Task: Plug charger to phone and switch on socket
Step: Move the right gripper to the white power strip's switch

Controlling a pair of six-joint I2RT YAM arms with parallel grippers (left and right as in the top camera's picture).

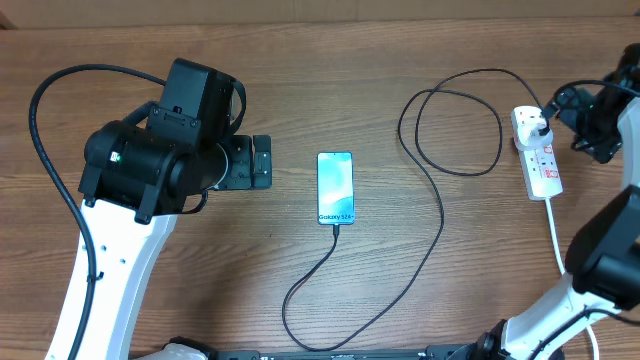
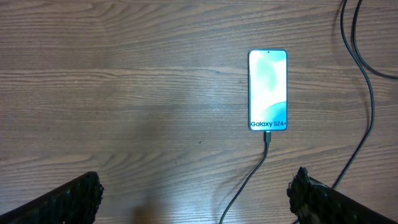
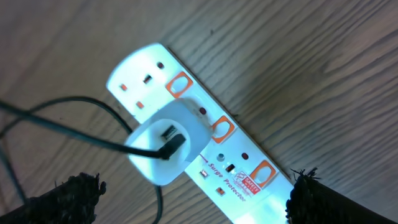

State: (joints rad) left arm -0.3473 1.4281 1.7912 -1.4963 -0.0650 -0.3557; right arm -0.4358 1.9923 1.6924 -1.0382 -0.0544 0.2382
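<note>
The first half looked done: the phone (image 1: 335,187) lay flat in the middle of the tabletop (image 1: 230,300), screen up and lit, and the charger (image 1: 440,215) had its tip (image 2: 267,137) seated in the phone's lower short edge. From there the cable ran toward the near edge, swung right and looped up to the socket (image 1: 538,152) at the far right, where it entered a white adapter (image 3: 168,140) plugged into the strip.

What seemed left was the switch. The red switches (image 3: 221,127) showed beside the adapter, but whether the adapter's one was on could not be read from these views.

The right tool (image 3: 196,182) hovered just above the socket, jaws wide and holding nothing, so it looked placed for the press. The left tool (image 2: 196,193) hung left of the phone, also wide and empty, well apart from it.
</note>
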